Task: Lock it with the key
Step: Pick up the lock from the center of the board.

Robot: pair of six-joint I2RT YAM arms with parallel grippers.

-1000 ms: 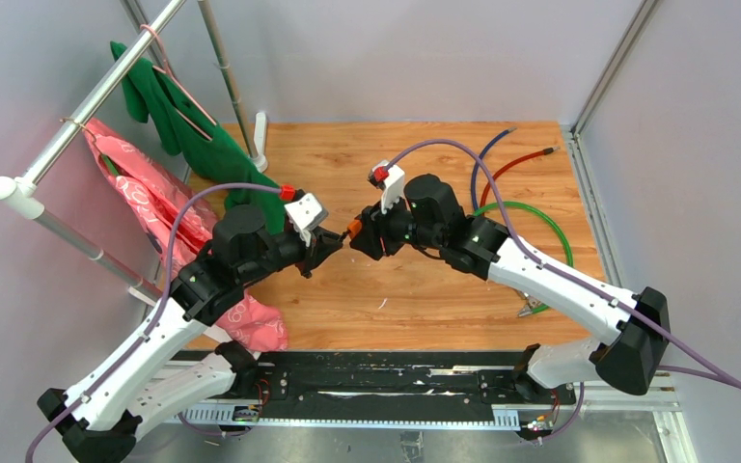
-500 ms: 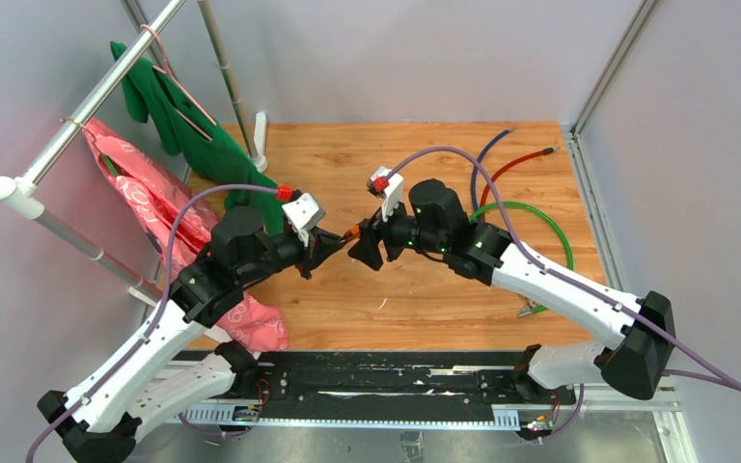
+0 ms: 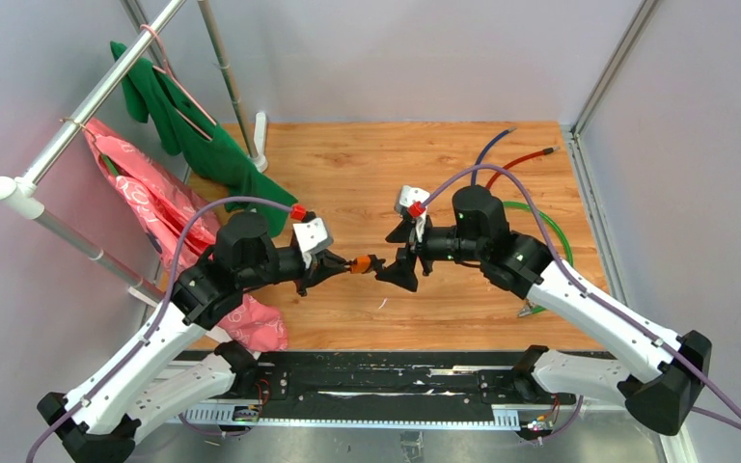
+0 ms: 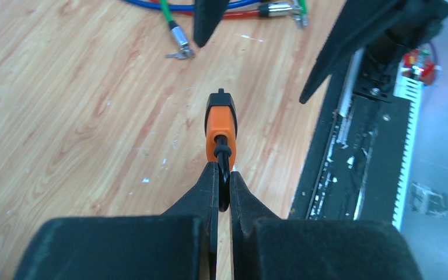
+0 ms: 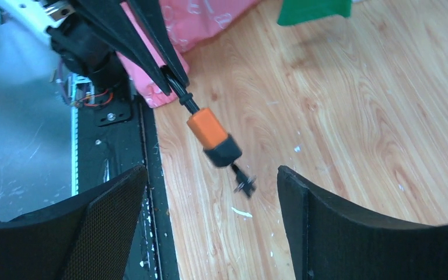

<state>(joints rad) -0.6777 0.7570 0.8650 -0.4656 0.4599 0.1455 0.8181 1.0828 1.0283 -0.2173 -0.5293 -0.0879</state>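
wooden tabletop point(image 3: 367, 154) in a grey-walled booth: orange lock point(image 3: 358, 263) held from one side only, lifted clear of the wood at mid-frame.
left gripper point(image 3: 333, 264) pressed together on the lock's black shackle end, carrying it roughly level just left of centre in the top view; a small dark key point(image 5: 244, 181) juts from the lock's black cap toward the right gripper point(image 3: 397, 270). a second ago both grippers met at the lock; since then the right one has spread its fingers wide and drawn back to the right, near the key but apart from it, while the left has finished clamping. reading: the right arm has let go of the lock's body, so either the turn is done or a fresh grasp is due; whether the lock is locked cannot be told.
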